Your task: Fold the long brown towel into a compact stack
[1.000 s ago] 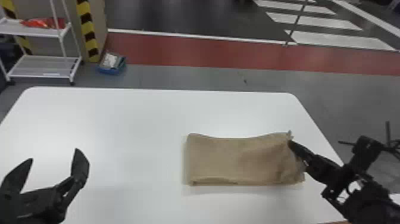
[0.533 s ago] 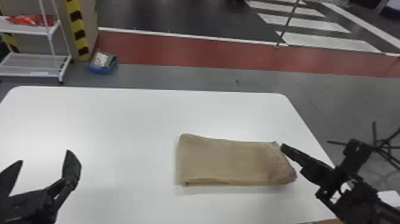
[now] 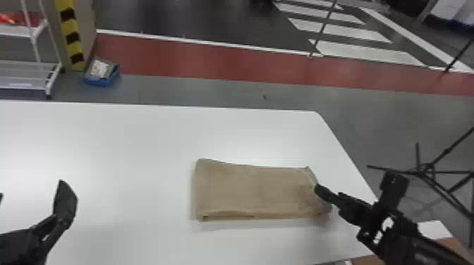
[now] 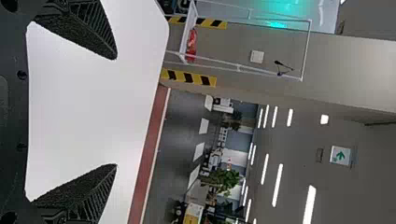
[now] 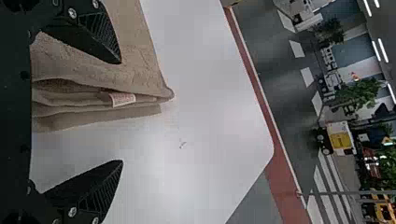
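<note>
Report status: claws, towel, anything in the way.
Left claw open, over the table. Right claw open, at the right end of the folded towel. No loose objects on the towel.

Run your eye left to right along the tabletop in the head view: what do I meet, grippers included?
Left gripper, fingers open → brown towel, folded and lying flat → right gripper, fingers open, by the towel's right end.

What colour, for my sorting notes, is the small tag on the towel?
Whitish with reddish marks; the tag shows best in the right wrist view.
</note>
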Motion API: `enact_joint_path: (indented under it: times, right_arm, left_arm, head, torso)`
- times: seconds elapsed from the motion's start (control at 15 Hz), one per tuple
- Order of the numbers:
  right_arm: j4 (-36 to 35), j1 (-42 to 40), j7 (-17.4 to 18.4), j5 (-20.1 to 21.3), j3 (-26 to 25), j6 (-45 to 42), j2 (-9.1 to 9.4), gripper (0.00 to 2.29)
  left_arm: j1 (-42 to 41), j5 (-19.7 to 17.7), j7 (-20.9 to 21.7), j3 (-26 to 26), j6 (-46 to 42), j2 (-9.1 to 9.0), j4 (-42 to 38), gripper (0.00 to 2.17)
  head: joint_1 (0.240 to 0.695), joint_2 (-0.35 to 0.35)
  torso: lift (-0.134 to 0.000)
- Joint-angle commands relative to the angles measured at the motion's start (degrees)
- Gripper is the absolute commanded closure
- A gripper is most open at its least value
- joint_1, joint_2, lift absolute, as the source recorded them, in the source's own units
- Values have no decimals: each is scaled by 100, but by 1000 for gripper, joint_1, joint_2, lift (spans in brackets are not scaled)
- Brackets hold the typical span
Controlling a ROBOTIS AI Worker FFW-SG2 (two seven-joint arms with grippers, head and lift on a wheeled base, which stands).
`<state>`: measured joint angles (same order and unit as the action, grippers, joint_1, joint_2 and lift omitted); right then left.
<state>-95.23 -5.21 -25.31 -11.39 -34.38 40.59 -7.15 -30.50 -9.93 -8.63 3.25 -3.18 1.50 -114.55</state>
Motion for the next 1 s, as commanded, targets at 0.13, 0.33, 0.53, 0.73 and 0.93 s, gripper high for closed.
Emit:
enact_joint_path:
  times: [0.13, 0.33, 0.53, 0.73, 0.93]
  right_arm:
    - [233, 20, -35, 181, 177, -107, -41, 410]
    - [224, 20, -132, 305, 256, -72, -41, 812]
    - [163, -6, -220, 305, 265, -19, -41, 1474]
    - [75, -42, -264, 296, 221, 16, -41, 1541]
    - [-356, -138, -474, -214, -7, 156, 47, 1541]
  left_arm:
    - [71, -9, 11, 35, 16, 34, 38, 46]
    - [97, -35, 11, 35, 16, 43, 82, 46]
    - [106, -35, 46, 44, 16, 43, 100, 46]
    - [114, -35, 46, 62, 33, 43, 82, 63]
    - [114, -35, 46, 88, 86, 69, 47, 66]
  head:
    - [695, -296]
    - [695, -287]
    - [695, -279]
    - [695, -277]
    - [695, -278]
  torso:
    - [-91]
    - [-91]
    - [-91]
    - [-91]
    - [-91]
